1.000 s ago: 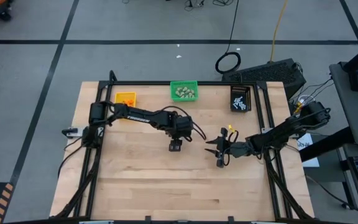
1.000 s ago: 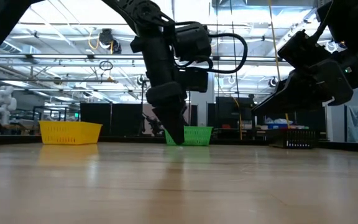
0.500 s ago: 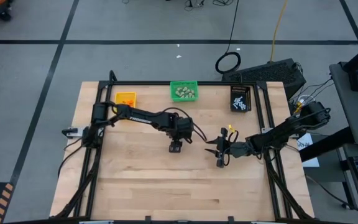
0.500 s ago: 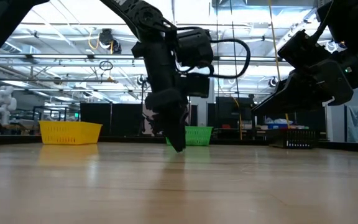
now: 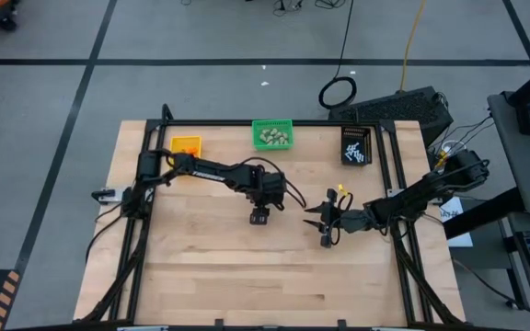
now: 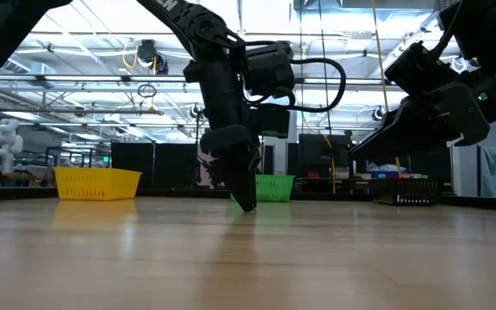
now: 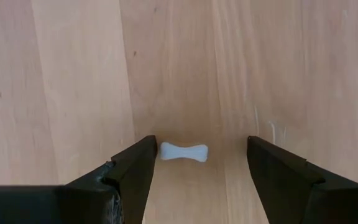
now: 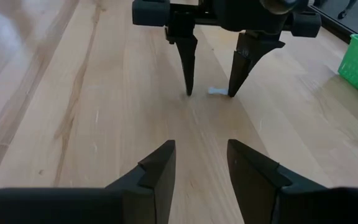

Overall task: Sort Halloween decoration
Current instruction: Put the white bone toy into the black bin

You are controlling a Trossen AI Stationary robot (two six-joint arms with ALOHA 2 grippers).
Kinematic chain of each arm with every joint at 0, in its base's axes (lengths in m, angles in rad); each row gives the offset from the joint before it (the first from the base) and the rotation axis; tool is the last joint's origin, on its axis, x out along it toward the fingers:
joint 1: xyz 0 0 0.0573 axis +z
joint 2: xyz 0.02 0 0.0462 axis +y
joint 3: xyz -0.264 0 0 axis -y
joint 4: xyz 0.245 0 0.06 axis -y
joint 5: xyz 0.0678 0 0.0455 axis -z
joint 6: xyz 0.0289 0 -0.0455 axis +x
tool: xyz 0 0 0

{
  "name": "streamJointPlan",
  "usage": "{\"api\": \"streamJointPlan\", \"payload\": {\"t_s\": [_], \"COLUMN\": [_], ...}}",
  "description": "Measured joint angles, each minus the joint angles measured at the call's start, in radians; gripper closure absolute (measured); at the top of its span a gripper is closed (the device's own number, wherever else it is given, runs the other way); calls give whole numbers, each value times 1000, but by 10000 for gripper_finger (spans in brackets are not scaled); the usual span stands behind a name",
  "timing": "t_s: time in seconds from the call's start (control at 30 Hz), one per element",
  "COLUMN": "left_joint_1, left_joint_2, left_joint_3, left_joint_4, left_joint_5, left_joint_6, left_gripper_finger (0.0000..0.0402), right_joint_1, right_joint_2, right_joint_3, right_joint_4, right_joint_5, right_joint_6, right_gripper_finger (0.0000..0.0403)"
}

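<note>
Bone piece: one thin white stick (image 7: 184, 152), shaped like a tiny bone, is lying flat on the bare wooden table (image 5: 247, 267), near the middle of the board.
Left gripper: the left gripper (image 7: 197, 163) is pointing straight down at the table with its fingers spread, and the stick is sitting between them, nearer one fingertip (image 7: 143, 163) than the other; from the wrist view I cannot tell whether that nearer tip is touching it.
Left gripper from across the table: in the right wrist view the same claw (image 8: 209, 78) is showing both tips down at the wood, with the white piece (image 8: 216, 91) lying just beside one of them.
Left arm: it is reaching from the left edge of the table toward the centre (image 5: 259, 217), and in the low view its fingers (image 6: 244, 191) are standing on or just above the surface.
Right gripper: the right gripper (image 5: 323, 223) is hanging above the table to the right of the left one, well apart from the stick, its fingers partly spread and gripping nothing (image 8: 201, 163).
Yellow bin: it is sitting at the far left of the back edge (image 5: 186, 145), holding orange bits.
Green bin: it is sitting at the middle of the back edge (image 5: 272, 125), holding beige-grey lumps (image 5: 273, 138).
Black bin: it is sitting at the back right (image 5: 345, 140), with white sticks (image 5: 357, 151) lying inside.
</note>
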Motion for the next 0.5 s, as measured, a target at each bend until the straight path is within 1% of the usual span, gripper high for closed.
{"api": "streamJointPlan", "payload": {"t_s": [0.43, 0.5], "left_joint_1": [12, 12], "left_joint_2": [1, 1], "left_joint_3": [0, 0], "left_joint_4": [0, 0], "left_joint_5": [18, 18], "left_joint_6": [51, 53], "left_gripper_finger": [156, 162], "right_joint_1": [0, 0], "right_joint_2": [0, 0], "right_joint_3": [0, 0], "right_joint_4": [0, 0], "right_joint_5": [0, 0], "right_joint_6": [0, 0], "right_gripper_finger": [273, 273]}}
